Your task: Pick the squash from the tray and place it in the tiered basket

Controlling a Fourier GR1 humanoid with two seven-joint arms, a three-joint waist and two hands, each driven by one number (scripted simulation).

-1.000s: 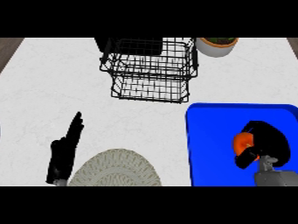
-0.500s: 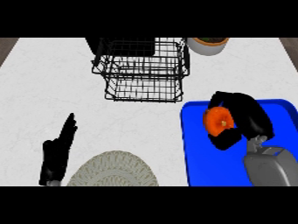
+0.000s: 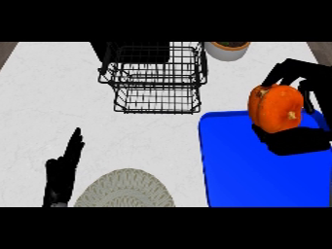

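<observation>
Currently, note squash (image 3: 276,106) clasped in right hand (image 3: 301,142), raised off blue tray (image 3: 254,175) and positioned over its far edge, well apart from tiered basket (image 3: 157,78) to the left. Observe fingers (image 3: 292,68) curled over the top and far side of the squash, with the thumb side cupped beneath. Keep that wrap unchanged during transfer; do not relax it before seating the squash inside a tier. Judge step in hand as carry phase: lift done, placement not yet begun. Move hand leftward across the bare counter toward the basket, holding enough height to pass above the upper wire rim. Approach from the right or from above, not low from the front, to avoid striking the wire frame. Centre squash over the open top tier before lowering; lower straight down, then open fingers only once supported by the wire floor. Expect a rounded body to roll; set down on the flatter side if possible. Avoid pale plant pot standing just beyond the basket's right corner. Leave left hand (image 3: 64,170) as is: resting at lower left, fingers straight and pressed together, pointing away, beside woven plate (image 3: 125,189). Compared with half a second earlier: squash higher and farther from the robot, no longer low over the tray's interior. Compared with one second earlier: no longer down in the tray. Left hand, basket and plate essentially unmoved.
</observation>
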